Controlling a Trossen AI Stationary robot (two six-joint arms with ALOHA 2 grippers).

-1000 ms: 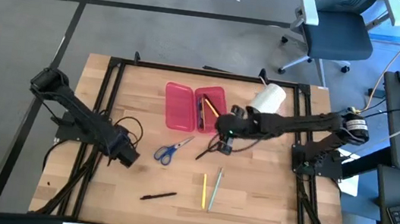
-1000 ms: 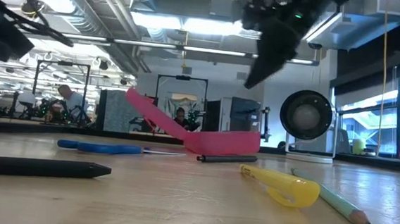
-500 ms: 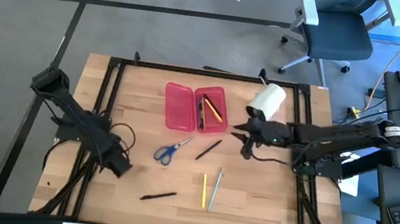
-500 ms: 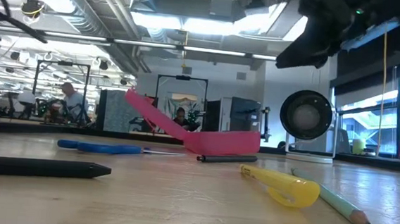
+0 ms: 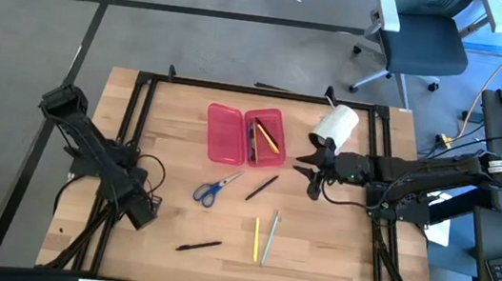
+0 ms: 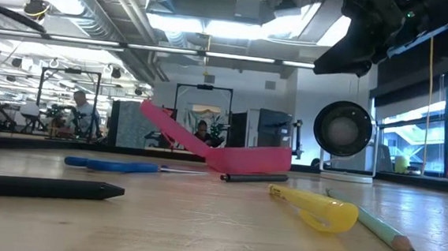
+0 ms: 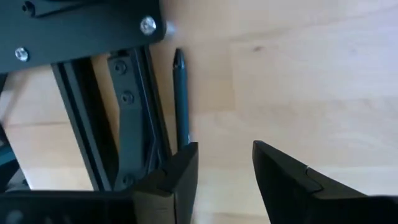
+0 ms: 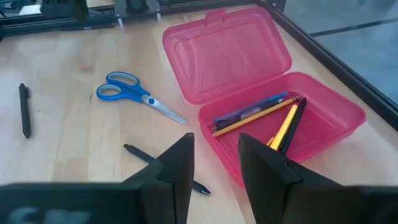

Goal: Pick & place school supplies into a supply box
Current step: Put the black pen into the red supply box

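The red-pink supply box (image 5: 245, 135) lies open on the far middle of the table. Its right half (image 8: 292, 118) holds several yellow, black and blue pens. Blue-handled scissors (image 5: 216, 187), a black pen (image 5: 262, 187), a yellow pen (image 5: 256, 239), a green pencil (image 5: 270, 237) and a black marker (image 5: 198, 245) lie flat on the wood. My right gripper (image 5: 309, 172) hangs open above the table, right of the box and the black pen (image 8: 168, 168). My left gripper (image 5: 139, 213) is open near the left edge, with the black marker (image 7: 180, 99) ahead of it.
A big white roll (image 5: 336, 124) stands at the far right, just behind my right arm. Black frame rails (image 5: 136, 98) run along the table's left, right and far sides. The black marker lies between the scissors and the near edge.
My right gripper has drawn back from beside the box and the black pen toward the table's right edge, and it has risen in the low view. My left gripper has moved toward the near edge and slightly left. The supplies on the table have stayed where they were.
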